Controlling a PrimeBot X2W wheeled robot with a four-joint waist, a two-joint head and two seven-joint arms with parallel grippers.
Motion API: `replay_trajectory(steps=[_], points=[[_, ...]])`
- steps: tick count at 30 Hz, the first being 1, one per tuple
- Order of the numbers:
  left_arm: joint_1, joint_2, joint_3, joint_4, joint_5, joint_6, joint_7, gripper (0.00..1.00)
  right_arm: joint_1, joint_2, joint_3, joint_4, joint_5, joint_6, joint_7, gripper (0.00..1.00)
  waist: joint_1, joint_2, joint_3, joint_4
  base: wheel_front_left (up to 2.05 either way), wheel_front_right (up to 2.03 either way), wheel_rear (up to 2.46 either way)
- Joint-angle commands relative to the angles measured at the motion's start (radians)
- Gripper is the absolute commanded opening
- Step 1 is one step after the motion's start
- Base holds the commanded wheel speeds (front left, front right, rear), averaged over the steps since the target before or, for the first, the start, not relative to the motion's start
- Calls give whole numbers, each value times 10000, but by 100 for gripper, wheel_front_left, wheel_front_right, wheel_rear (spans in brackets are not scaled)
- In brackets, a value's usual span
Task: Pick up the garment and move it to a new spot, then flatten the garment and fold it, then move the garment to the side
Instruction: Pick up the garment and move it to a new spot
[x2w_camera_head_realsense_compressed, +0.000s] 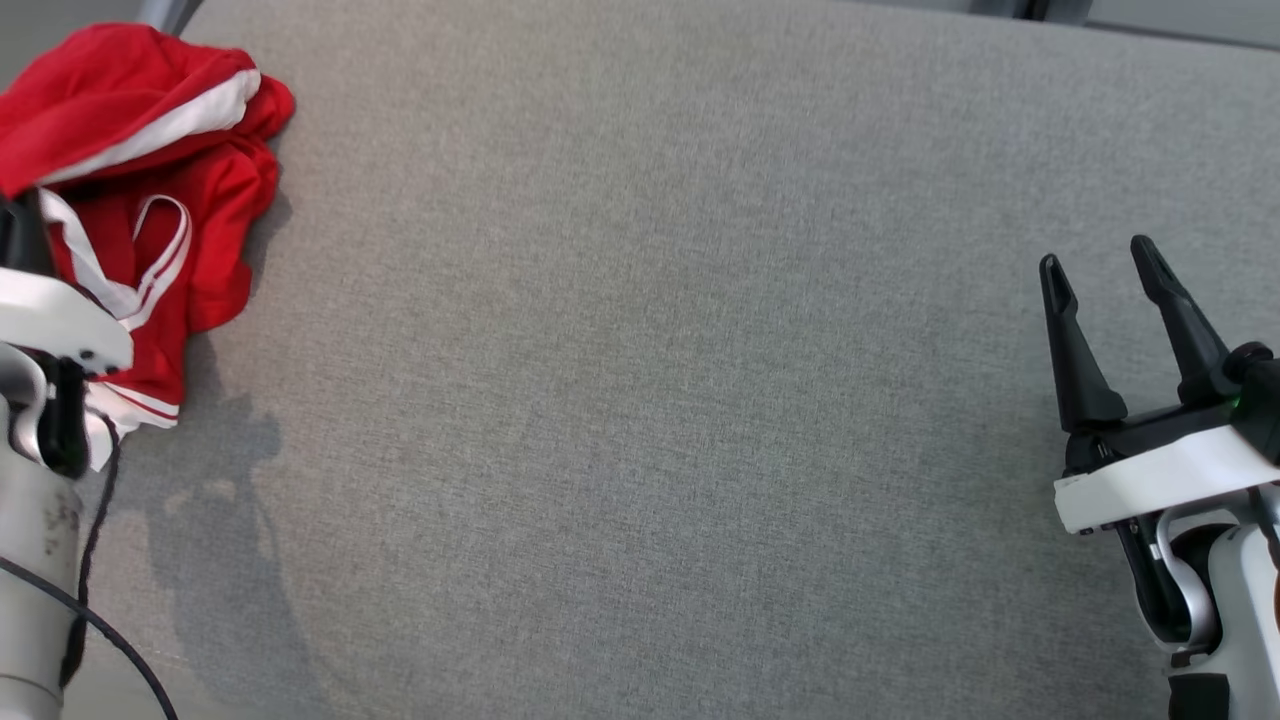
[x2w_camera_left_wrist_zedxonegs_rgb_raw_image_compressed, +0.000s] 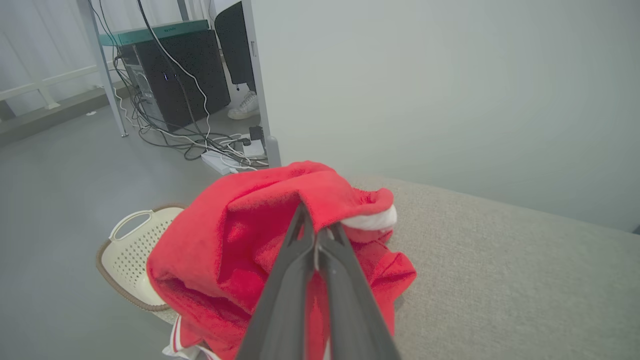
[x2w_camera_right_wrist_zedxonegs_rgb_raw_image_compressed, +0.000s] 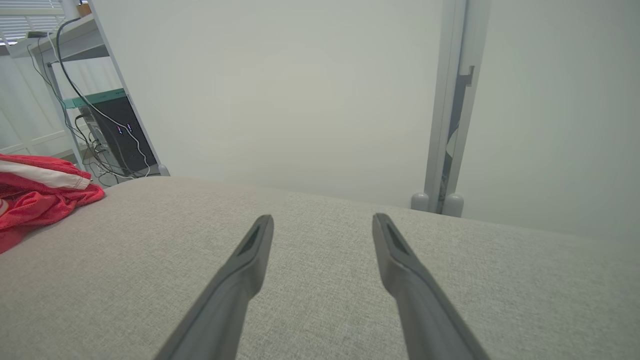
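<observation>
crumpled red garment (x2w_camera_head_realsense_compressed: 140, 190) with white striped trim, bunched in a heap.

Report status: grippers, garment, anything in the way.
Left gripper shut on garment. Right gripper open, empty, over grey surface. Garment bunched at surface's far-left corner. Nothing seen in the way; basket on floor beyond the edge.

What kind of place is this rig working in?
Probably a robotics lab or office test bay: a grey cloth-covered table with a red shirt at its corner, a black computer tower with tangled cables, and pale partition panels.
</observation>
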Motion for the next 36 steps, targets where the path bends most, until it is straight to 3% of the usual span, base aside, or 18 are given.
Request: replay_trajectory(steps=[1, 8, 16, 22, 26, 31, 36], points=[[33, 138, 106, -486, 95, 97, -46, 0, 125, 18, -80, 70, 18, 23, -145, 100, 0, 0, -370, -9, 0, 0, 0], [1230, 344, 724, -3522, 584, 677, -48, 0, 466, 286, -196, 410, 103, 23, -497, 100, 0, 0, -1285, -196, 0, 0, 0], [3479, 152, 954, -6828, 847, 1430, 40, 0, 891, 544, -294, 625, 181, 23, -720, 100, 0, 0, -2005, -646, 0, 0, 0], [6309, -146, 1157, -10367, 885, 2338, 911, 0, 1284, 752, -340, 633, 224, 23, -835, 100, 0, 0, -2480, -1291, 0, 0, 0], [7485, -363, 1132, -11821, 933, 2729, 1341, 0, 1385, 748, -387, 600, 234, 23, -828, 100, 0, 0, -2629, -1632, 0, 0, 0], [8183, -563, 951, -13043, 1079, 3005, 1618, 0, 1482, 756, -338, 510, 243, 23, -760, 100, 0, 0, -2745, -2120, 0, 0, 0], [7979, -560, 469, -13783, 1260, 2905, 1907, 0, 1359, 801, -236, 352, 258, 23, -720, 100, 0, 0, -2661, -2834, 0, 0, 0]])
